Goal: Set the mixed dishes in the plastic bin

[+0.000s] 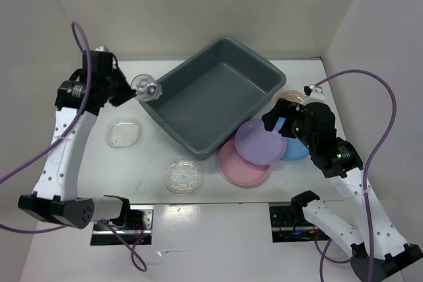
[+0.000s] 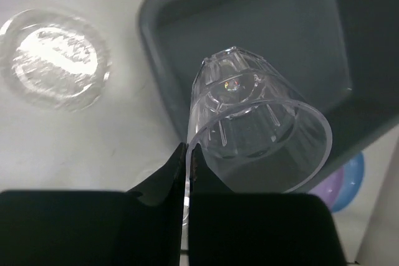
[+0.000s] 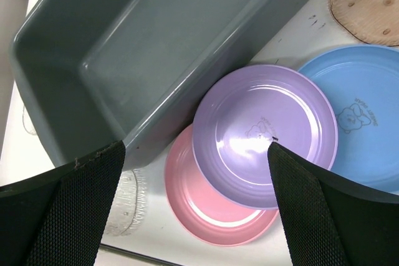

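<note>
My left gripper is shut on the rim of a small clear cup, held in the air at the left corner of the dark grey plastic bin. In the left wrist view the cup tilts over the bin's rim, pinched at the fingertips. My right gripper is open and empty above the lilac plate, which overlaps the pink plate and the blue plate. The tan dish lies behind them. The right wrist view shows the lilac, pink and blue plates.
Two clear textured glass plates lie on the table, one on the left and one in front of the bin. The bin holds nothing that I can see. White walls close in the table on the left, back and right.
</note>
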Robot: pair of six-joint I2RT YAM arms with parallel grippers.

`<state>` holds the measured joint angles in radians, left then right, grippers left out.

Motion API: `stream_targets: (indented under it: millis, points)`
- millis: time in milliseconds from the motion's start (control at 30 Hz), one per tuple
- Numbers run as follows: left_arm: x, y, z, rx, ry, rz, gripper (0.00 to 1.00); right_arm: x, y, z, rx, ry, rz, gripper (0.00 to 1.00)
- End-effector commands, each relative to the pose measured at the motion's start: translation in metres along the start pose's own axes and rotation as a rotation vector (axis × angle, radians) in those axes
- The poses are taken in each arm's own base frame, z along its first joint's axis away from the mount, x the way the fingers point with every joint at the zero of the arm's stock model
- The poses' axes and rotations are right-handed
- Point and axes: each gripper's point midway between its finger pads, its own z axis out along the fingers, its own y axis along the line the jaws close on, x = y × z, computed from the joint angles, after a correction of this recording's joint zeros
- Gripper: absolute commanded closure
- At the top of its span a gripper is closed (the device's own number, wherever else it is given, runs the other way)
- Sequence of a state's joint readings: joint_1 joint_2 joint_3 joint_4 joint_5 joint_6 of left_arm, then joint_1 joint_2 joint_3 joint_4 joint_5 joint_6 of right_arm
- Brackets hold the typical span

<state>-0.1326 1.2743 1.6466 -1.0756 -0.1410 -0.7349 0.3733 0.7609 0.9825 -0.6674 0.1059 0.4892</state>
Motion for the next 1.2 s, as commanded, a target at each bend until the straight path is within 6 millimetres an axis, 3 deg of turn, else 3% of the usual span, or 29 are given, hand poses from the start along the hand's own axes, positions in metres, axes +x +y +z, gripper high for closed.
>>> stream_targets:
  millis: [0,67,100,267,367,400,500,567,600,867,933,1000,1167]
  points:
    - [-0.012,-0.060,0.039,0.242,0.016,0.035,1.00,-0.020,0.015,-0.005,-0.057,-0.067,0.010,0.00]
    - [-0.020,-0.072,0.052,0.276,-0.004,0.004,1.00,-0.022,0.016,-0.008,-0.059,-0.068,0.019,0.00]
    - [-0.023,-0.077,0.068,0.283,-0.013,0.003,1.00,-0.024,0.016,-0.010,-0.064,-0.077,0.020,0.00]
    - [-0.028,-0.078,0.118,0.230,-0.016,0.009,1.00,-0.024,0.016,-0.020,-0.071,-0.086,0.050,0.00]
    - [-0.018,-0.077,0.150,0.168,0.005,0.044,1.00,-0.021,0.011,-0.023,-0.053,-0.089,0.072,0.00]
    - [-0.006,-0.072,0.167,0.133,0.042,0.064,1.00,-0.016,0.009,-0.021,-0.043,-0.073,0.070,0.00]
    - [0.018,-0.068,0.190,0.067,0.096,0.108,1.00,-0.012,0.007,-0.019,-0.038,-0.064,0.078,0.00]
    - [0.023,-0.067,0.197,0.039,0.108,0.144,1.00,-0.008,0.006,-0.017,-0.032,-0.055,0.088,0.00]
    - [0.035,-0.061,0.204,0.006,0.142,0.157,1.00,-0.008,0.006,-0.017,-0.033,-0.055,0.097,0.00]
    - [0.041,-0.031,0.203,-0.124,0.162,0.222,0.98,-0.001,0.003,-0.012,-0.033,-0.054,0.128,0.00]
    - [0.044,-0.028,0.204,-0.131,0.172,0.234,0.92,-0.001,0.003,-0.012,-0.033,-0.054,0.128,0.00]
    - [0.047,-0.026,0.207,-0.136,0.179,0.235,0.79,-0.002,0.004,-0.015,-0.038,-0.062,0.129,0.00]
    - [0.048,-0.027,0.207,-0.129,0.185,0.234,0.75,-0.001,0.005,-0.015,-0.046,-0.057,0.128,0.00]
